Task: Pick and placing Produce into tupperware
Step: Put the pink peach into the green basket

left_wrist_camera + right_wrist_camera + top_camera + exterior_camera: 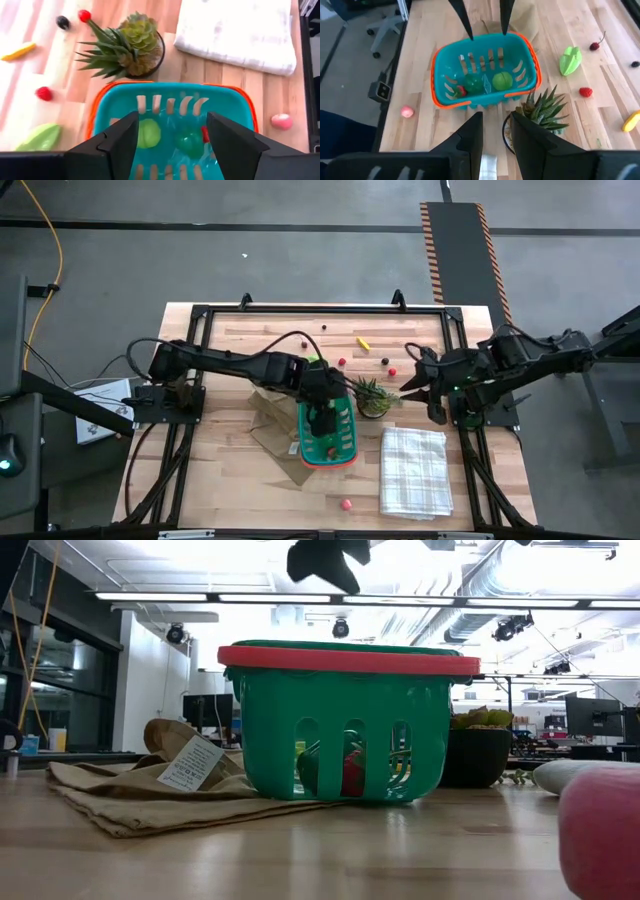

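The teal tupperware [340,442] with its orange rim stands on the table's middle. It holds a light green round piece [148,133], a darker green piece [190,142] and a red bit [461,91]. My left gripper [172,120] hangs open above the tupperware, nothing between its fingers. My right gripper [496,116] is raised at the table's right, open by a narrow gap and empty. Loose produce lies on the wood: a green leafy piece [570,60], a yellow piece [17,50], red berries [44,93], dark berries [62,21], and a pink ball [346,503].
A spiky potted plant [372,395] stands just right of the tupperware, between it and my right gripper. A white checked cloth [413,470] lies at the near right. A brown paper bag [270,425] lies flat on the tupperware's left side.
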You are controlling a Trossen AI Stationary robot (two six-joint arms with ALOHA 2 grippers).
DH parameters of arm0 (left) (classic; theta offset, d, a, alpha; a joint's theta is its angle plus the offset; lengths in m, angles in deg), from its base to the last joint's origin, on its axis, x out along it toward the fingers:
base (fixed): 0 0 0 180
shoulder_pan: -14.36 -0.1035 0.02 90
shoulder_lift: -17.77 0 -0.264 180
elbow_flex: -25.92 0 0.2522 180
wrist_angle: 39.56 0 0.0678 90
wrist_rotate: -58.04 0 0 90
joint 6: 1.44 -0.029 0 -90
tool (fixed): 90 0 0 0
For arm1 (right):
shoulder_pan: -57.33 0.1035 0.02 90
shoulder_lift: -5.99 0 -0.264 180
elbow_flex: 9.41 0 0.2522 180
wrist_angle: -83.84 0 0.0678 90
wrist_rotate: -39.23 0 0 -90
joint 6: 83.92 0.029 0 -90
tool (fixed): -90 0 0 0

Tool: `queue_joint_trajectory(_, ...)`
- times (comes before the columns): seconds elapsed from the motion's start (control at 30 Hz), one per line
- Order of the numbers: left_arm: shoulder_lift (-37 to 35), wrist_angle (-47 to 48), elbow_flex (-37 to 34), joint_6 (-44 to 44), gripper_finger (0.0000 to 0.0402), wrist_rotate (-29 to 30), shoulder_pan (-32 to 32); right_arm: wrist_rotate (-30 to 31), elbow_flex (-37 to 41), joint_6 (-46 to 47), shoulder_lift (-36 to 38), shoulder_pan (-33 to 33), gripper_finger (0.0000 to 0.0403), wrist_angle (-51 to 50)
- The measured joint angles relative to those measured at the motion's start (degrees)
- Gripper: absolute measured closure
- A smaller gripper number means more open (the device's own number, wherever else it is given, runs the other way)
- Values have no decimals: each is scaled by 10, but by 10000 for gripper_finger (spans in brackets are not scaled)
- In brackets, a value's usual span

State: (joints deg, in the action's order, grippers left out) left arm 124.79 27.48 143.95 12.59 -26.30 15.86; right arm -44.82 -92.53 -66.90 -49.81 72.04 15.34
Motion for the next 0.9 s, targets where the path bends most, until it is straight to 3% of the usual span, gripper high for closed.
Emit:
queue_joint_trajectory(0.33,0,181,106,-25,217,92,0,60,0,45,60,-1,313,1)
queue_joint_trajectory(0.6,0,307,163,-25,237,166,-6,101,0,46,50,-11,313,35)
queue_joint_trajectory(0.7,0,334,192,-30,247,187,-19,95,0,31,39,-40,313,65)
queue_joint_trajectory(0.9,0,364,242,-73,268,190,-72,1,0,20,14,-138,313,119)
